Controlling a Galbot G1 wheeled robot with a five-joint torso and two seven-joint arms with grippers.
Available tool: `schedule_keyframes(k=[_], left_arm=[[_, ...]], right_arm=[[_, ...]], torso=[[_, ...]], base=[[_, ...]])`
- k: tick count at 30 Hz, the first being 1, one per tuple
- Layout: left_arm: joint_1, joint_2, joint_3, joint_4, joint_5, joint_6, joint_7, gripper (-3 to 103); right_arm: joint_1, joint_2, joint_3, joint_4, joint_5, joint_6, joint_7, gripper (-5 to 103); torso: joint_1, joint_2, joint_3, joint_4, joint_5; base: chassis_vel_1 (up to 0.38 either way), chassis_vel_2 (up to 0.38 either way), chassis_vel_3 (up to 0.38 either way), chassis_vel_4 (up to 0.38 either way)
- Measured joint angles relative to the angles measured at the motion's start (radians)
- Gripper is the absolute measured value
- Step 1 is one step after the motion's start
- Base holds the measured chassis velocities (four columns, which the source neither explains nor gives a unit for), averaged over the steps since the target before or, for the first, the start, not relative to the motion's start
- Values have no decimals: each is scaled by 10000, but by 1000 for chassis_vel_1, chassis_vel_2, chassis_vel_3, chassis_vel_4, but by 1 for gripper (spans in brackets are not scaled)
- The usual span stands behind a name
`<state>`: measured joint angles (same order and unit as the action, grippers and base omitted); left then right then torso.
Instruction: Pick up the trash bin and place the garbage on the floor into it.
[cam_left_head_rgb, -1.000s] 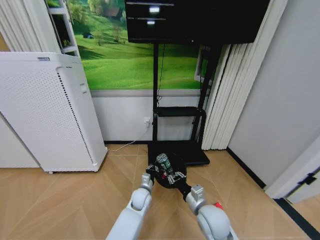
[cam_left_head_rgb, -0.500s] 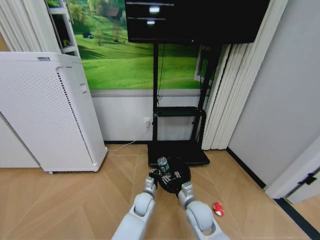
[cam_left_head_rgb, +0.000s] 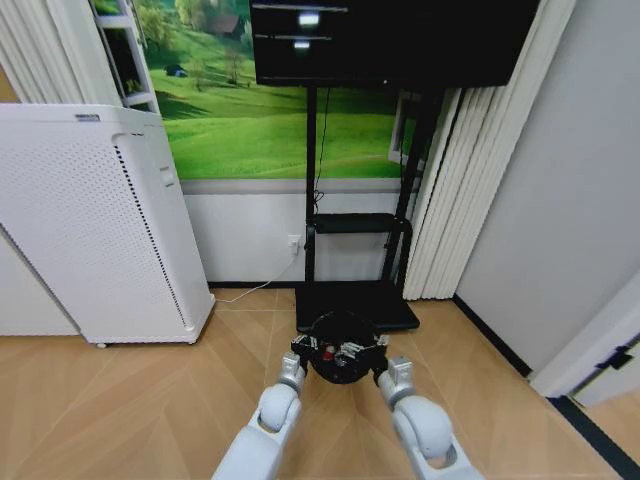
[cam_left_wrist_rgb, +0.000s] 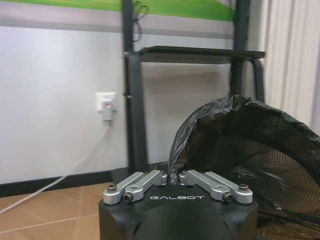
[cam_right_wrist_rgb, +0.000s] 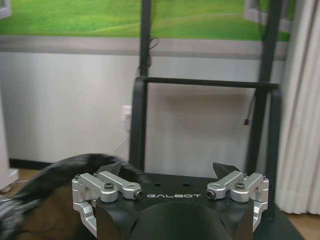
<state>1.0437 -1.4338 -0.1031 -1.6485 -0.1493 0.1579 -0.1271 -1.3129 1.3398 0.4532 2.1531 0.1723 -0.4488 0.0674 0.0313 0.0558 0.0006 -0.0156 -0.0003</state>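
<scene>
Standing far left against the wall, a white perforated cabinet (cam_left_head_rgb: 95, 225), with herringbone wood floor (cam_left_head_rgb: 130, 410) in front of it. Further right and low in the head view, the left claw (cam_left_head_rgb: 297, 352) at the near-left rim of the trash bin (cam_left_head_rgb: 342, 345); from the left wrist, the same left claw (cam_left_wrist_rgb: 172, 176) clenched, its silver links drawn together at the middle and pinching a fold of the black liner bag (cam_left_wrist_rgb: 220, 120) at the rim. Beside that fold, a dark mesh wall of the trash bin (cam_left_wrist_rgb: 287, 170), cut off by the picture's edge. Between the two arms, just in front of the black base plate of the screen stand (cam_left_head_rgb: 355, 305): the bin itself, round mouth turned up toward the head camera, long axis running roughly up and down. Hard to tell whether resting on the floor or raised off it, its foot hidden under its own rim. Inside the mouth, small red-and-white bits of garbage (cam_left_head_rgb: 326, 352), too small to sort further. At the near-right rim, the right claw (cam_left_head_rgb: 383, 354). From the right wrist, the right claw (cam_right_wrist_rgb: 171, 200) released, links spread wide to either side, fingers (cam_right_wrist_rgb: 84, 212) well apart with nothing between them, and a dark, blurred bulge of liner off to one side. Far right, pale pleated curtain (cam_left_head_rgb: 455, 200).
</scene>
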Motion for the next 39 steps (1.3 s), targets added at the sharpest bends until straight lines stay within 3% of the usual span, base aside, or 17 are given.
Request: schedule_keyframes(k=[6,11,18,22,39], left_arm=[[693,855,-988,-1261,-367,292,82,4],[949,1020,-1292,-1593,-420,344,194,4],[2660,1468,-3050,-3034,-501,454,857,4],[3567,1530,-3912,-3612,-405,419,1292,4],[3519,1595,-4098,-3607,-455,365,1349,4]], right_arm=[[12,-59,486,-1241,445,488,677,100],[10,-30,567,-1544,446,509,746,100],[285,205,892,-3171,233,676,1149,100],[588,146,1158,-3741,232,516,979,100],[697,77,1099,-3910,319,471,825,100]], torso=[[0,2,1,0,2],[0,3,0,2,1],[0,3,0,5,3],[0,3,0,1,-1],[0,2,1,-1,0]], base=[[0,0,0,0],[0,0,0,0],[0,0,0,0],[0,0,0,0],[-91,-85,87,84]])
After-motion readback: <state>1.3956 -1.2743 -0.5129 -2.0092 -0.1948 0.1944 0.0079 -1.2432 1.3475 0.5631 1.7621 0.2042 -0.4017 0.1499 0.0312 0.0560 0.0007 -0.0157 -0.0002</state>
